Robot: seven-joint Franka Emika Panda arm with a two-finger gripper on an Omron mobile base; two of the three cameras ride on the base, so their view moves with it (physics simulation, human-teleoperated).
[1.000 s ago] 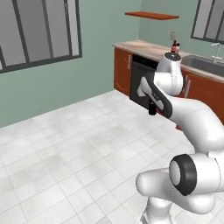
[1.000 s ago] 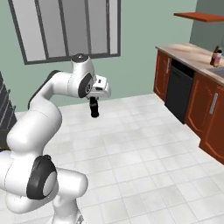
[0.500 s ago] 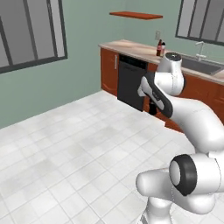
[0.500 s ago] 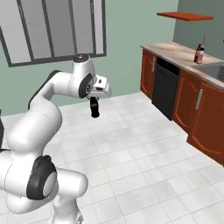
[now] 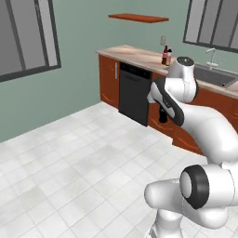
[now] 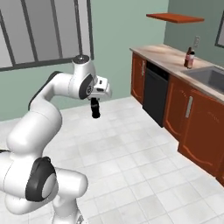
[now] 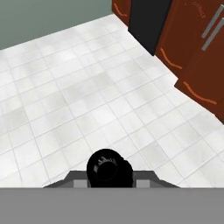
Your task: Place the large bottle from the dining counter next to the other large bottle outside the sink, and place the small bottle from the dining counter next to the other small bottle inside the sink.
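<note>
- The gripper (image 6: 95, 103) is closed on the small bottle (image 6: 95, 108), a short black one that hangs upright below the hand, above the white tiled floor (image 6: 131, 148).
- In the hand view the small bottle (image 7: 108, 169) is seen from above, its round black top sitting between the jaws (the fingers themselves are visible on either side of it).
- The sink (image 6: 212, 76) is set into the worktop (image 6: 166, 53) over the red-brown cabinets (image 6: 192, 122); the held bottle is well apart from it.
- The other large bottle (image 6: 189, 58), brown with a red label, stands on the worktop just beside the sink's near rim, outside the basin.
- A black dishwasher front (image 6: 155, 97) sits below the worktop, well apart from the sink.
- A curved tap (image 5: 211, 55) rises behind the sink.
</note>
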